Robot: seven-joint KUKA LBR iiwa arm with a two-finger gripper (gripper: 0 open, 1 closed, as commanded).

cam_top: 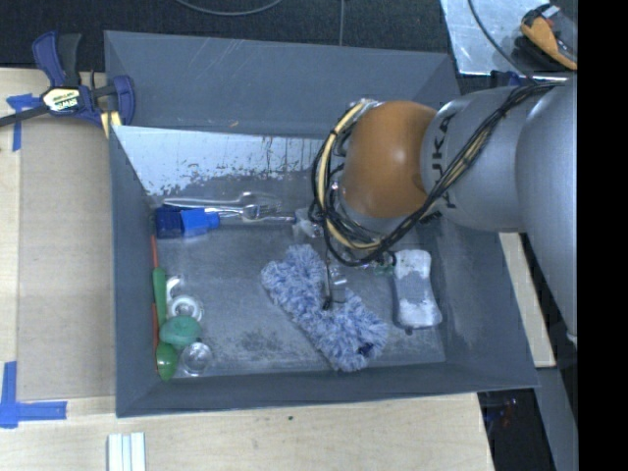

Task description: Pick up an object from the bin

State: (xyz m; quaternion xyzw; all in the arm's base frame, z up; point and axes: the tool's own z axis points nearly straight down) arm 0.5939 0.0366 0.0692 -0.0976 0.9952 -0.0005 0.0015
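Observation:
My gripper (332,297) hangs under the orange-covered wrist in the middle of the bin, its tip down on a fluffy blue-grey cloth (319,307) that sprawls over the bin floor. A grey and white block-like thing (413,287) lies just to the right of the gripper. A clear-handled tool with a blue end (201,219) lies along the back wall to the left.
At the bin's left wall lie a thin red and green stick (157,297), a green rounded piece (179,334) and two clear round things (186,309). The arm's orange cover and cables hide the back right of the bin floor.

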